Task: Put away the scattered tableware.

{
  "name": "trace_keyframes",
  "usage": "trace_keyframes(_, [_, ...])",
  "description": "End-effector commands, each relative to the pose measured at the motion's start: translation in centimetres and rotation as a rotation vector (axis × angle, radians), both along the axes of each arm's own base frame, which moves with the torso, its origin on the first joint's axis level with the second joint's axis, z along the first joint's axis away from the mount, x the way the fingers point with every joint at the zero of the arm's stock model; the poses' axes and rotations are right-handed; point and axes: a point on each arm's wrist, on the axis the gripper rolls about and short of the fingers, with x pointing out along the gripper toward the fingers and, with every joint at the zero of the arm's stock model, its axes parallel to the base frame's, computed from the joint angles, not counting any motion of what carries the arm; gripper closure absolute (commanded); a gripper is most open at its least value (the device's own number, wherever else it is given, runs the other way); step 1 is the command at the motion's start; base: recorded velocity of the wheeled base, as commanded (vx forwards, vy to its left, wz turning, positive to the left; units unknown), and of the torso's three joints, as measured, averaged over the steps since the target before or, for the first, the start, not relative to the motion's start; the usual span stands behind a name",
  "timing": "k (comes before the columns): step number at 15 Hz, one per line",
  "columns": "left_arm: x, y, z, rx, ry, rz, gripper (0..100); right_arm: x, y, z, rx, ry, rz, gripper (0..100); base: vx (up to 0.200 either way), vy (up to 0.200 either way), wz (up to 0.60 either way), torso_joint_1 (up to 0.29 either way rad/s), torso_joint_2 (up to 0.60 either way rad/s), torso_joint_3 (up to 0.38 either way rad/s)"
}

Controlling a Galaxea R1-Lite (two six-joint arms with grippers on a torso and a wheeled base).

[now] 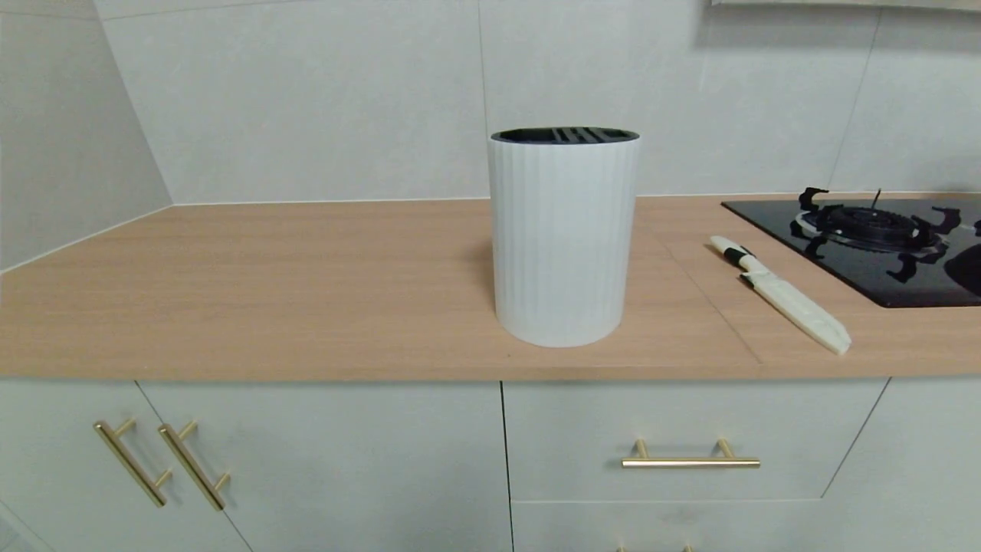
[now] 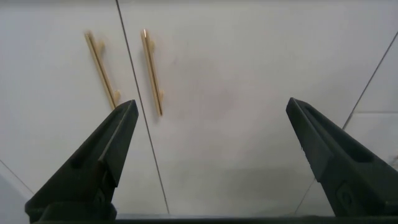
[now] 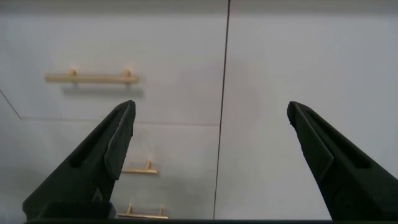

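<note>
left claw, right claw agape facing cabinets

A wooden countertop crosses the middle of my view, pale tiled wall above, white cabinets with brass handles below, gas hob right.

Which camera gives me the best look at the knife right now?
Head view: the knife lies whole on the counter, right of the white holder, beside the hob. The wrist views face cabinet fronts below the counter, past the open left pincer and right pincer.
</note>
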Motion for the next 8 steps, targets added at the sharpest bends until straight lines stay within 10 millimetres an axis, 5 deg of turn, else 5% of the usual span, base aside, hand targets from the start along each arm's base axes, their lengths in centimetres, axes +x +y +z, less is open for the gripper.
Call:
trace_keyframes(1, [0.00,0.00,0.00,0.001,0.000,0.000,0,0.01,0.00,0.01,0.000,0.001,0.001,0,0.000,0.000,0.00,0.163,-0.48,-0.295])
trace_keyframes(8, [0.00,0.00,0.00,-0.001,0.000,0.000,0,0.01,0.00,0.01,0.000,0.001,0.001,0,0.000,0.000,0.00,0.183,-0.48,-0.290])
